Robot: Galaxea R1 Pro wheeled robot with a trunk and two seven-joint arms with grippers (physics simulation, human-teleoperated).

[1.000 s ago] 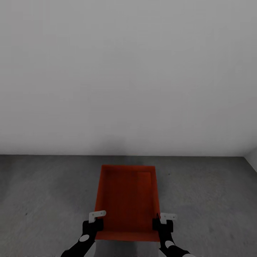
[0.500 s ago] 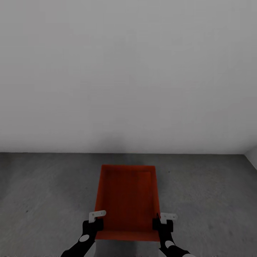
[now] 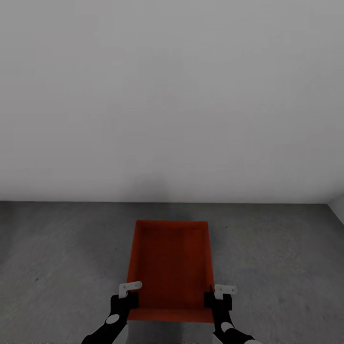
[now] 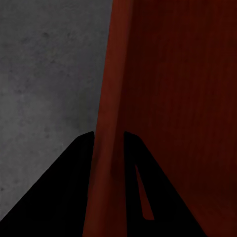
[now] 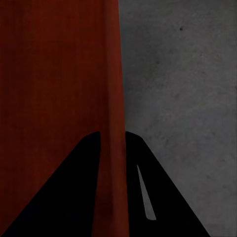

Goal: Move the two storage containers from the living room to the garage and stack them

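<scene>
An orange-red storage container (image 3: 169, 267) hangs low in front of me over the dark grey concrete floor (image 3: 57, 248) of the garage. My left gripper (image 3: 128, 295) is shut on its left side wall near the close end. On the opposite wall my right gripper (image 3: 212, 296) is shut as well. In the left wrist view the thin red wall (image 4: 111, 98) runs between the two dark fingers (image 4: 64, 187) of the left gripper (image 4: 107, 136). The right wrist view has the same grip: red wall (image 5: 111, 74), right gripper (image 5: 112, 134). I cannot tell whether a second container sits nested inside.
A plain pale grey wall (image 3: 172, 95) stands straight ahead, meeting the floor just beyond the container. A room corner (image 3: 334, 208) shows at the far right. Open concrete lies to both sides of the container.
The line where wall meets floor has risen a little in the picture, so the camera has moved. Container and both grippers keep their places in the view.
</scene>
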